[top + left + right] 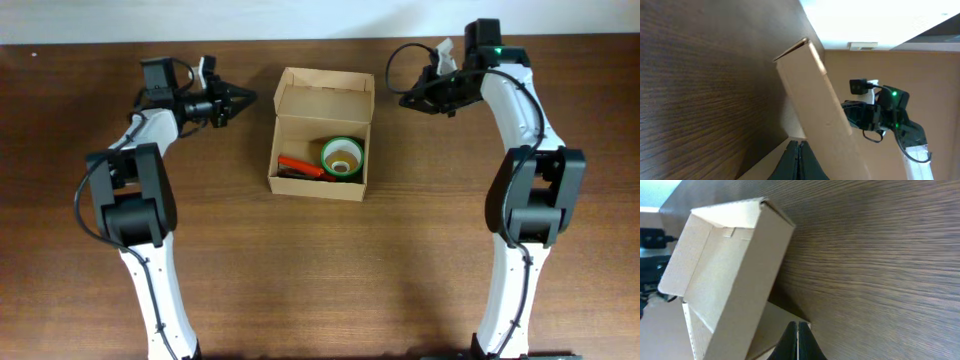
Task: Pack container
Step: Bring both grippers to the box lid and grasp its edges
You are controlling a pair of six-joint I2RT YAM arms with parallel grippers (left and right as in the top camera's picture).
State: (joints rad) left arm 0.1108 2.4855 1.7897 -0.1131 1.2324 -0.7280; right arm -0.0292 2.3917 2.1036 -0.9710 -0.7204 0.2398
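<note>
The container (285,182) is a brown cardboard box at the table's middle, with its lid flap (325,94) standing open at the back. Inside lie a green tape roll (341,157) and a red item (298,164). My left gripper (248,98) is shut and empty, pointing at the box's back left corner and a little apart from it. My right gripper (403,100) is shut and empty, just off the back right corner. The left wrist view shows the box's side wall (815,100) ahead of the shut fingers (799,144). The right wrist view shows the box (735,270) ahead of the shut fingers (797,325).
The box stands on a dark wooden table (330,270). The table's back edge meets a white wall (300,20). A pale cardboard part of the box shows under my right fingertips. The right arm (880,112) shows beyond the box in the left wrist view.
</note>
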